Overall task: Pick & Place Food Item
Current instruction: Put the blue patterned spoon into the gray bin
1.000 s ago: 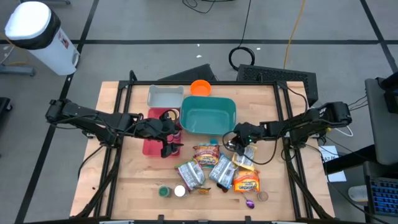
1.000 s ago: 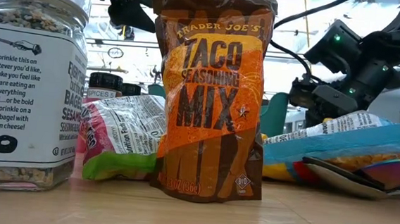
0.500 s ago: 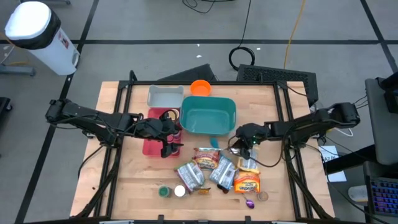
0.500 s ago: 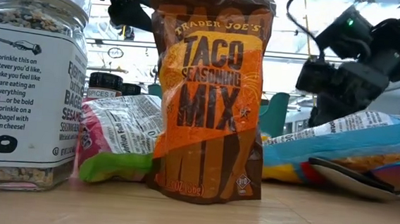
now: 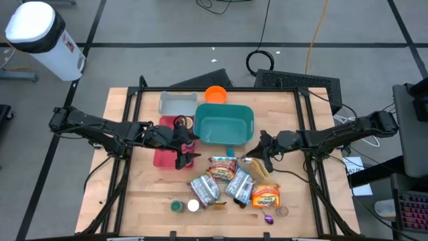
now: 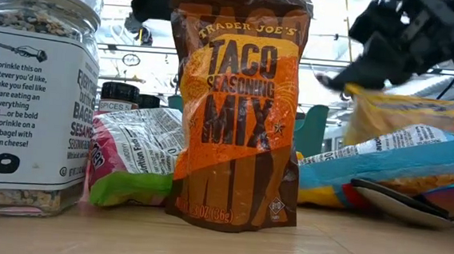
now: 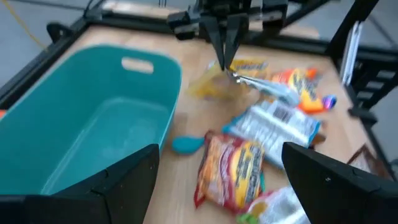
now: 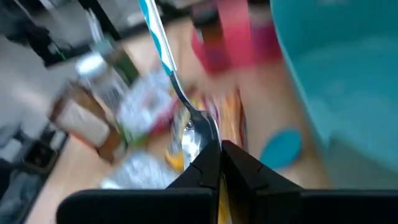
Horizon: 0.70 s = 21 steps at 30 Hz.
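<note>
Now the right hand (image 5: 254, 159) is pinched shut on a crinkly yellow snack packet (image 5: 259, 167), lifted off the wooden counter (image 5: 134, 194); the open teal plastic tub (image 5: 224, 124) lies toward its ten o'clock, nearer than the wide-open left hand (image 5: 188, 144).

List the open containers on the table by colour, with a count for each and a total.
Teal: 1, the teal bin
Grey: 1, the grey tray
Orange: 1, the orange bowl
Red: 1, the red tray
Total: 4
</note>
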Motion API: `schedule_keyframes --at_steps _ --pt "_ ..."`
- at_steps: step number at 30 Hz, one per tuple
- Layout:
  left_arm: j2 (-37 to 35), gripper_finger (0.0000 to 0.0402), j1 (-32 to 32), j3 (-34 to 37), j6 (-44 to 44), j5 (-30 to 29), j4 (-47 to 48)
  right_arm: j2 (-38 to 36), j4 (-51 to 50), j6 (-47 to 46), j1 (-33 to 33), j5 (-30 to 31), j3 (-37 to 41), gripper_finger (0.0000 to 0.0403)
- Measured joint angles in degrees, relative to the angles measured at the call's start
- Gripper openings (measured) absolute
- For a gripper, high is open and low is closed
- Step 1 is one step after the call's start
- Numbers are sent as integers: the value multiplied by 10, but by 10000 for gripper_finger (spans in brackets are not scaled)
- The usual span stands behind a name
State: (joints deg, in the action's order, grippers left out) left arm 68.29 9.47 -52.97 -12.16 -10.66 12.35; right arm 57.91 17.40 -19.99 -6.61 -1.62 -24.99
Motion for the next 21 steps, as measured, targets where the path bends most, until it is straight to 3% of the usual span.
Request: schedule_keyframes --at_steps 5,14,21 --pt "1 347 0 0 0 0 -27 -3 57 30 -11 25 0 0" --pt "41 347 0 0 2 0 -32 6 38 28 -38 43 -1 0" --pt "75 347 -1 0 -12 -7 -94 10 46 35 -52 78 -1 0"
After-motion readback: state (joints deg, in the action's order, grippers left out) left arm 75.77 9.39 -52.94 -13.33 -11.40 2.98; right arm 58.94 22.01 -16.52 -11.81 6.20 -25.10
